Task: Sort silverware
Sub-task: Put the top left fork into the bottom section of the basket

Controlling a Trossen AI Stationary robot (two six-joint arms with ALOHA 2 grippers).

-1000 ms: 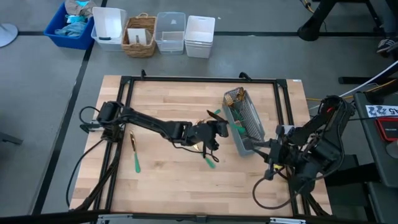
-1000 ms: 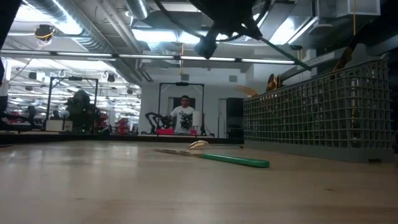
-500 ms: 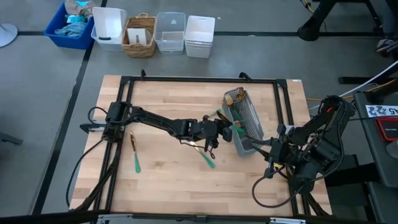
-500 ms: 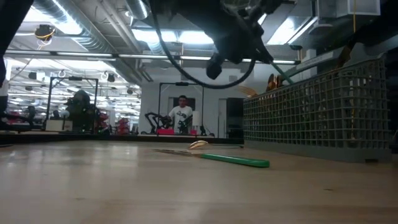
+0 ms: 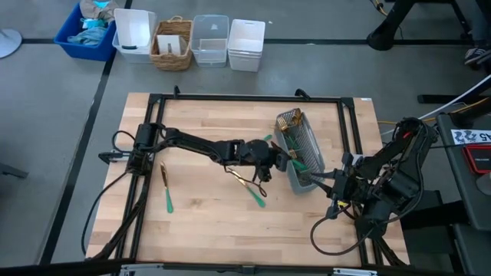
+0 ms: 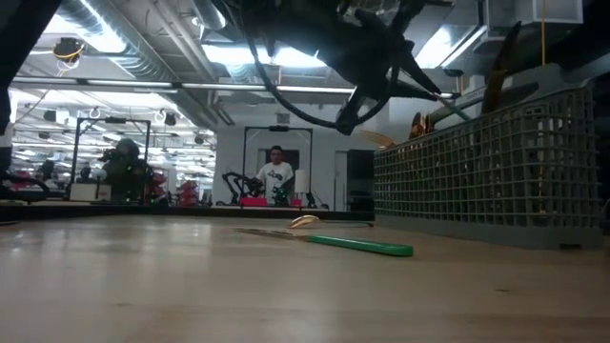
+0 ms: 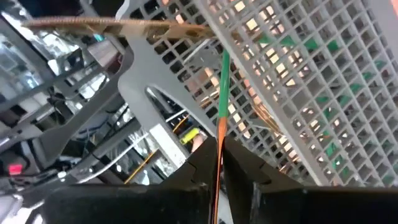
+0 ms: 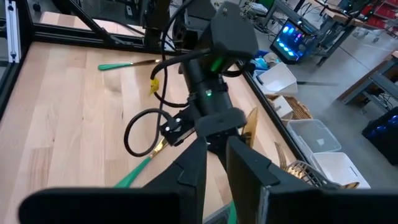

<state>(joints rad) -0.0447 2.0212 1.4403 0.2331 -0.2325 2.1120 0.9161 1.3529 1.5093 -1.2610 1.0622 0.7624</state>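
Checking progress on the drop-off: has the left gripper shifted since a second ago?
Yes. The left gripper moved rightward, closing on the grey mesh caddy, with a teal-handled utensil between its fingers.

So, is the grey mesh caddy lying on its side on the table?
No, the caddy stands upright with its open top upward, and silverware sticks out of it.

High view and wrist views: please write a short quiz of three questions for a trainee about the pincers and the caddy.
1. True or false: the caddy is empty.
2. Choose one: the left pincer holds A) a green-handled utensil, B) a cable, C) nothing.
3. Short answer: in the high view, which pincer is by the caddy's lower-right end?
Key: 1 false, it holds silverware; 2 A; 3 the right pincer.
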